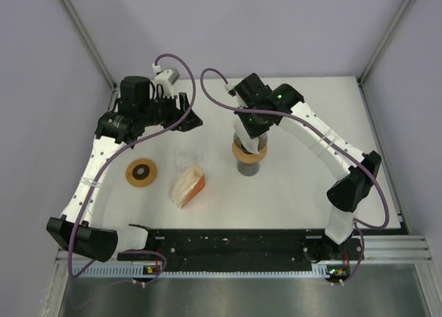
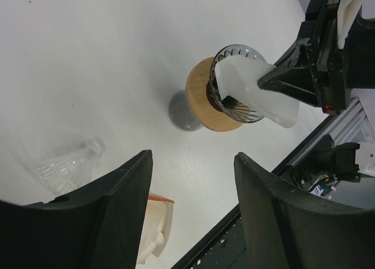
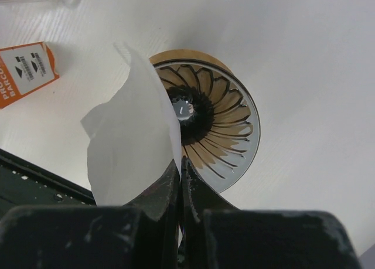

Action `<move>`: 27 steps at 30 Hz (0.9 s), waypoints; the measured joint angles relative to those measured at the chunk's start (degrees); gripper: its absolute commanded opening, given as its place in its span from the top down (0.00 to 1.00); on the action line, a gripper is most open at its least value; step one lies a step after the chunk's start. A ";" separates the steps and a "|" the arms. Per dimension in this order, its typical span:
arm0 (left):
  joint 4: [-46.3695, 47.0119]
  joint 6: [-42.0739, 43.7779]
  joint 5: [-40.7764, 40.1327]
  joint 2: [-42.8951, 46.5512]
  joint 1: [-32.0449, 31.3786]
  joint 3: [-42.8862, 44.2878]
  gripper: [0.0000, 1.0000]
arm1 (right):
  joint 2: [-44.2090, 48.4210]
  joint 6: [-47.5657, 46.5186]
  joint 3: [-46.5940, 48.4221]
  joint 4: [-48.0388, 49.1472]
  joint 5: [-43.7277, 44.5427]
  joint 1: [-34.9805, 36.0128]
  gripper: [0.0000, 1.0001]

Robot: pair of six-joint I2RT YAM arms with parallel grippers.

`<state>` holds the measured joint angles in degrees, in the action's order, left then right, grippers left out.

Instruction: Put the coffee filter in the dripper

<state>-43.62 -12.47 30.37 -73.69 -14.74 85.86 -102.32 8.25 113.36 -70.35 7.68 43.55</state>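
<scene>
The left arm runs up the white table's (image 1: 304, 193) left side and bends far-left of the dripper, wrist turned toward it. The left gripper (image 2: 193, 207) hangs in the air with its 2 black fingers (image 2: 126, 210) spread apart and nothing between them. Near-left of the dripper lie a flat wooden ring (image 1: 141, 172), an orange-and-white filter box (image 1: 188, 186) and a clear ribbed dripper cone on its side.

The ribbed glass dripper with a round wooden collar (image 3: 225, 122) stands on a grey base. The right arm arcs in from the right, elbow raised, wrist tipped down above it. The right gripper (image 3: 180, 166) is pinched tight on the white paper coffee filter (image 3: 129, 146), which drapes over the dripper's rim, still creased and not seated in the cone.
</scene>
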 measured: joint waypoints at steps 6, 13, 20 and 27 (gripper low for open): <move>0.13 0.37 0.00 -0.11 -0.31 -0.28 0.36 | -2.19 -1.03 0.48 -0.85 1.14 -1.16 1.00; 0.33 0.50 0.02 -0.11 -0.31 -0.46 0.36 | -4.83 -1.75 1.09 -1.38 2.54 -1.46 0.59; 0.33 0.66 0.13 -0.68 -0.31 -0.92 0.36 | -4.90 -2.05 5.33 -1.60 4.98 -1.46 0.47; 0.35 0.70 0.24 -0.94 -0.31 -0.94 0.36 | -3.50 -3.78 7.56 -1.29 5.81 -1.46 0.49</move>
<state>-43.27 -11.77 30.61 -74.63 -15.05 84.93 -105.82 4.47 120.92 -71.64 13.50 42.09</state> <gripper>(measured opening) 0.644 0.541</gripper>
